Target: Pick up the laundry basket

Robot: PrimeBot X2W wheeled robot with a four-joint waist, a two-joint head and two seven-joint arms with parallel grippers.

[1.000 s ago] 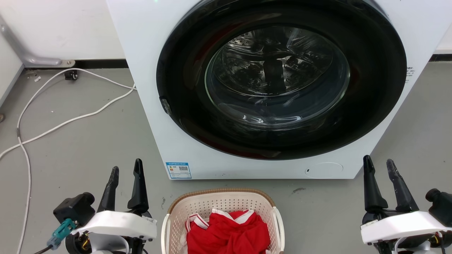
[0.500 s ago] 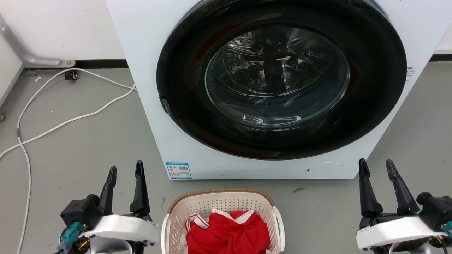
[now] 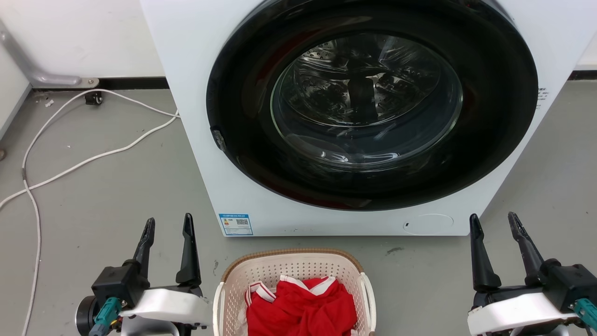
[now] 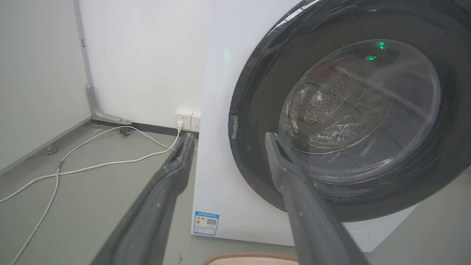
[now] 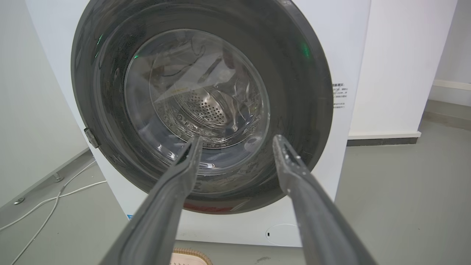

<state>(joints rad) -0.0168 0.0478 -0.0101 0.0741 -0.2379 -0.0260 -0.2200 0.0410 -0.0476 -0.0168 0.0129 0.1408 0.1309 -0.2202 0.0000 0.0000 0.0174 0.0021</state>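
Note:
The laundry basket (image 3: 268,273), cream perforated plastic with a brown woven rim and white side handles, stands on the floor at the bottom middle of the head view, with a red garment (image 3: 303,308) with white trim inside. Its brown rim (image 4: 250,258) also peeks in at the bottom of the left wrist view, and the rim (image 5: 191,254) shows low in the right wrist view. My left gripper (image 3: 169,224) is open to the basket's left, apart from it. My right gripper (image 3: 493,221) is open well to the basket's right. Both hold nothing.
A white washing machine (image 3: 196,116) with a closed round dark glass door (image 3: 368,102) stands just behind the basket. White cables (image 3: 70,168) trail over the grey floor on the left, toward wall sockets (image 4: 187,119). A white wall and a metal bracket (image 3: 56,80) are at the back left.
Both arms have sunk a little lower in the head view and rolled, so each black wrist camera block now sits closer behind the fingers. The basket and the washing machine have stayed put.

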